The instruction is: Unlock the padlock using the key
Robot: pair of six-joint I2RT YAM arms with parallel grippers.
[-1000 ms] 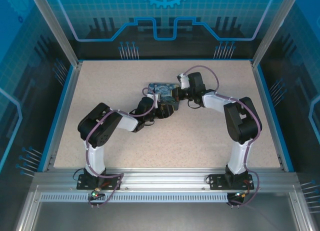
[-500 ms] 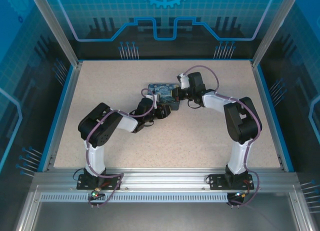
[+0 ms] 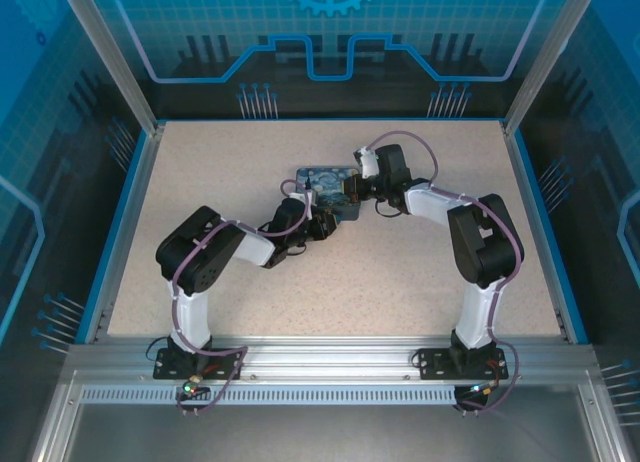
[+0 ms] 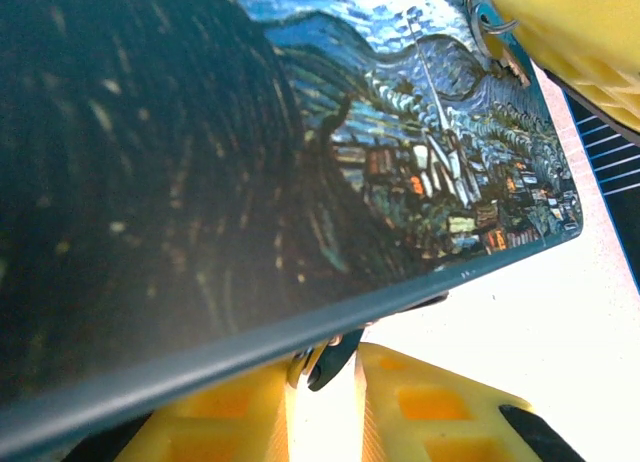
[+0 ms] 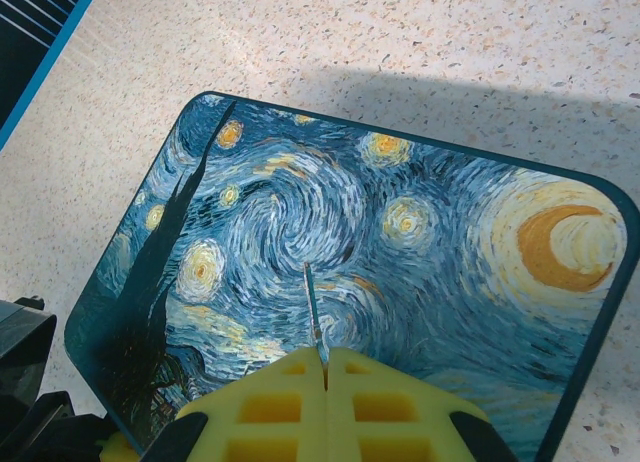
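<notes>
We see the key, a thin grey sliver, pinched in the right gripper over the swirl-painted box in the middle of the table. The padlock is a dark bit mostly hidden under the box edge, between the fingers of the left gripper; we can't tell if they clamp it. Both arms reach inward.

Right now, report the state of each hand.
Left hand: narrow gap, the padlock between the fingertips under the box edge; grip cannot be told.
Right hand: closed on the key.
</notes>
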